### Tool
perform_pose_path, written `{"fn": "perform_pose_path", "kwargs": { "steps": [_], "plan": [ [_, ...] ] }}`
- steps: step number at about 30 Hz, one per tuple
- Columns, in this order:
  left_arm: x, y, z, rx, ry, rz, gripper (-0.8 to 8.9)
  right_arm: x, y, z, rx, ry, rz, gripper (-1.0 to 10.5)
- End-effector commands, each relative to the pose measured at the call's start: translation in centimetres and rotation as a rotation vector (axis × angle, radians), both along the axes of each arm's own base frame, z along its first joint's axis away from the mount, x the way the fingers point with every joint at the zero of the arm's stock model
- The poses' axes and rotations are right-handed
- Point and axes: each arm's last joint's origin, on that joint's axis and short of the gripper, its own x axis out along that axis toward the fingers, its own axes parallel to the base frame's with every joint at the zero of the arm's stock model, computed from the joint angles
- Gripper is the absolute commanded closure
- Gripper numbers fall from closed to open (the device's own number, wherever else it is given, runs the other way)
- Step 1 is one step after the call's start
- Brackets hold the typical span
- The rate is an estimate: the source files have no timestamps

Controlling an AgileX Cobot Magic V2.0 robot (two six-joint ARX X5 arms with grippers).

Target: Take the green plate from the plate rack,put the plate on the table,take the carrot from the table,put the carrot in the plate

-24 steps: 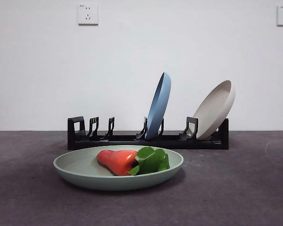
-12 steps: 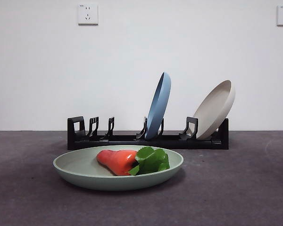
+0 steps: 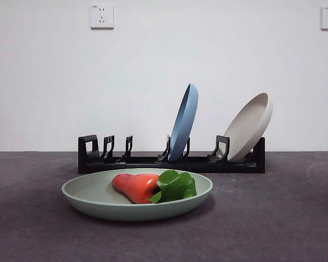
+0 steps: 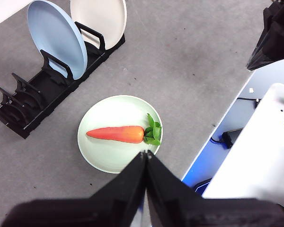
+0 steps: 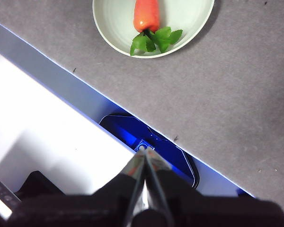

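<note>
The carrot [image 3: 135, 186] lies in the green plate [image 3: 93, 195] on the tabletop [image 3: 284, 218], lower left of centre, before the plate rack [image 3: 153, 162]. Both tools, left tool [image 4: 146, 153] and right tool [image 5: 145, 152], are pressed together, empty, high above. Little risk remains; a descending arm could nudge the plate. The carrot's far side is hidden.

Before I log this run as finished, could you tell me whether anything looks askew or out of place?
Nothing stands out. The carrot lies inside the green plate, flat on the table; the blue plate and beige plate lean in the rack.
</note>
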Motion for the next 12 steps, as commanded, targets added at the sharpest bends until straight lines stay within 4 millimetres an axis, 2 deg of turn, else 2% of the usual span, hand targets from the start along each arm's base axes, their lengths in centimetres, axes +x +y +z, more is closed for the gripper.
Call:
{"fn": "perform_pose_path", "kwargs": {
  "steps": [1, 5, 8, 12],
  "plan": [
    [0.0, 0.1, -0.3, 0.031, 0.022, 0.005, 8.17, 0.0, 0.0, 0.0, 0.002, -0.004, -0.002, 9.5],
    [0.3, 0.1, 0.1, 0.018, -0.033, 0.015, 8.17, 0.0, 0.0, 0.0, 0.002, -0.004, -0.002, 9.5],
    [1.1, 0.6, 1.3, -0.039, -0.184, 0.036, 8.17, 0.0, 0.0, 0.0, 0.002, -0.003, -0.002, 9.5],
    [2.2, 2.3, 3.0, -0.146, -0.389, 0.047, 8.17, 0.0, 0.0, 0.0, 0.002, -0.004, -0.002, 9.5]
  ]
}}
